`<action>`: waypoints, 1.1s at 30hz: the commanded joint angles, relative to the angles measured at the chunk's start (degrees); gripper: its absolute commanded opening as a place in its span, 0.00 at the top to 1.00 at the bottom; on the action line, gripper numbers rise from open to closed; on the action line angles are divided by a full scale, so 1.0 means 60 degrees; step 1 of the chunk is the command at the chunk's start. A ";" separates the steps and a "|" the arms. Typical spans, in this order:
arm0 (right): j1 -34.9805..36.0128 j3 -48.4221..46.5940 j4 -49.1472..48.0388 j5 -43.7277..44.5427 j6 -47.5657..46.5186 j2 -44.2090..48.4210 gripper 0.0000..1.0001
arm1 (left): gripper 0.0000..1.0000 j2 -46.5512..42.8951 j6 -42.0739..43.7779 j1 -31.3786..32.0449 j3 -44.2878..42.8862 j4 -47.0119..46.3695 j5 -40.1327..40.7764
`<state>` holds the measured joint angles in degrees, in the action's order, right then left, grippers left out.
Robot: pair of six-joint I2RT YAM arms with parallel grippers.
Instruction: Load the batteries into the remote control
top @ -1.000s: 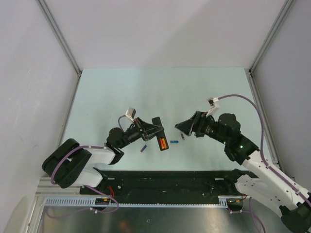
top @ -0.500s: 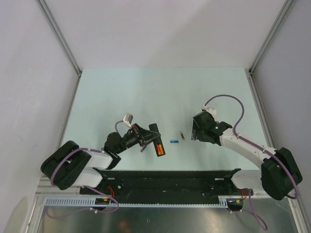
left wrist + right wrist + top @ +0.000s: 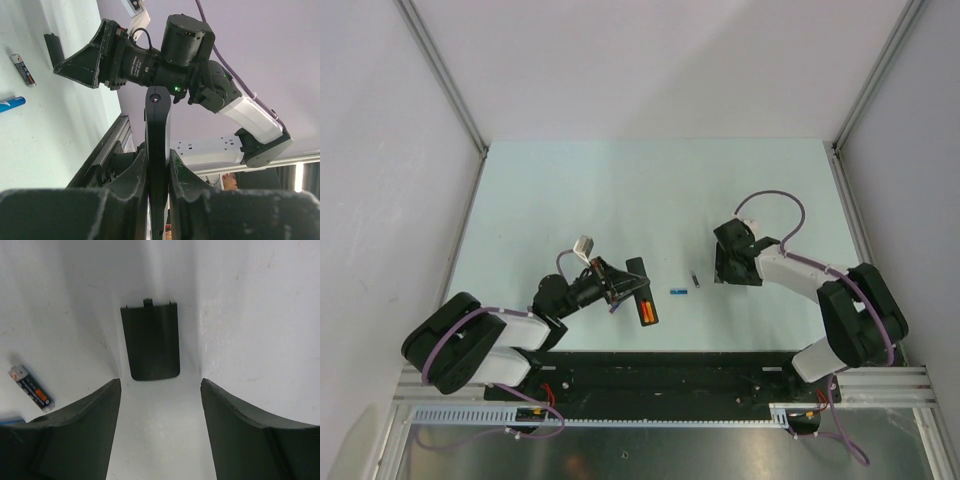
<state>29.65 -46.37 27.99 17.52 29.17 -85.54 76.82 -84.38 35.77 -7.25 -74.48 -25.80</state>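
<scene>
- left gripper (image 3: 628,286) pinching remote control (image 3: 643,292), lower centre-left of top view
- long axis running near-vertical in frame, lower end leaning right
- recess face turning up to camera, batteries (image 3: 647,310) sitting in lower end
- left wrist view showing bar edge-on, pointing up frame, batteries hidden
- right gripper (image 3: 160,385) hanging low over table (image 3: 620,190), jaws standing spread, holding nothing
- black cover (image 3: 150,342) lying flat just ahead, not resolving in top view
- dark cell (image 3: 31,388) lying at left edge
- blue cylinder (image 3: 677,291) lying between grippers
</scene>
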 commanded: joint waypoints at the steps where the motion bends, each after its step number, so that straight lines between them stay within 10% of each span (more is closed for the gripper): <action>1: -0.0239 -0.0547 -0.0592 -0.0370 -0.0422 -0.0478 0.32 | 1.00 -0.0220 0.0220 -0.0117 0.0050 -0.2499 -0.0226; 21: -0.0444 -0.0636 -0.0519 -0.0971 -0.0570 -0.1256 0.55 | 1.00 0.0044 0.0206 -0.0146 -0.0008 -0.2514 -0.0299; 33: -0.0561 -0.0636 -0.0577 -0.1059 0.0103 -0.1388 0.32 | 1.00 0.0044 0.0220 -0.0146 0.0021 -0.2514 -0.0285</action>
<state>27.09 -50.15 23.88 12.40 26.92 -91.70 76.97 -84.38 35.27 -7.22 -74.48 -26.35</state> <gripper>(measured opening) 0.678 0.207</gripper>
